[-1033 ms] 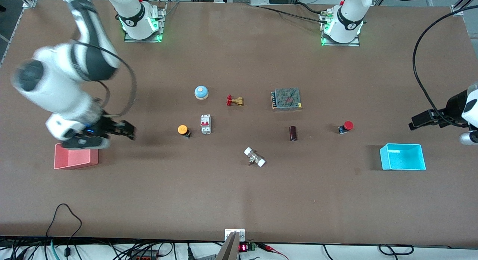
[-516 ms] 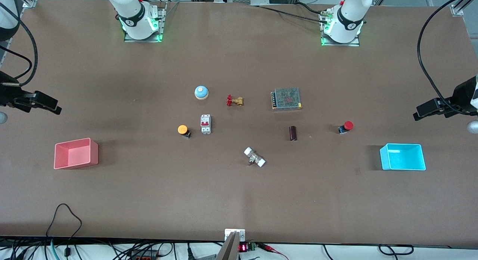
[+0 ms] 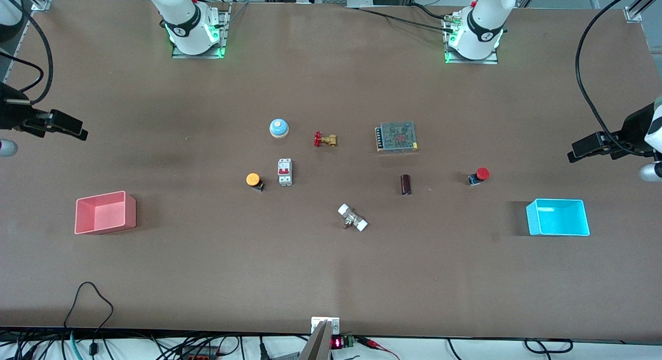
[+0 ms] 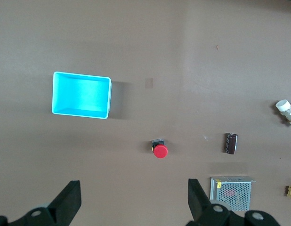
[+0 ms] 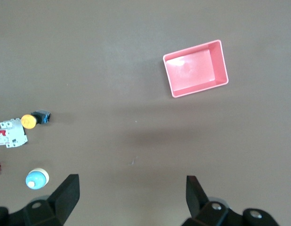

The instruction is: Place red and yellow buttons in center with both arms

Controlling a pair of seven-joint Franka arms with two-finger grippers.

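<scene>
The red button [image 3: 481, 175] stands on the table toward the left arm's end, beside a cyan bin. It also shows in the left wrist view [image 4: 159, 149]. The yellow button [image 3: 253, 180] stands toward the right arm's end, next to a white breaker, and shows in the right wrist view [image 5: 31, 120]. The bare brown center [image 3: 357, 179] lies between them. My left gripper [image 3: 589, 147] hangs high over its table end, open and empty [image 4: 133, 197]. My right gripper [image 3: 62, 126] hangs high over its table end, open and empty [image 5: 131, 195].
A blue bell [image 3: 279, 128], brass valve [image 3: 325, 139], mesh power supply [image 3: 396, 136], white breaker [image 3: 285, 171], dark cylinder [image 3: 406, 184] and white fitting [image 3: 352, 218] ring the middle. A pink bin [image 3: 105, 212] and the cyan bin [image 3: 557, 216] sit near the table ends.
My right arm has swung up and away from over the pink bin to the table's edge. My left gripper has shifted only slightly. Nothing on the table has moved.
</scene>
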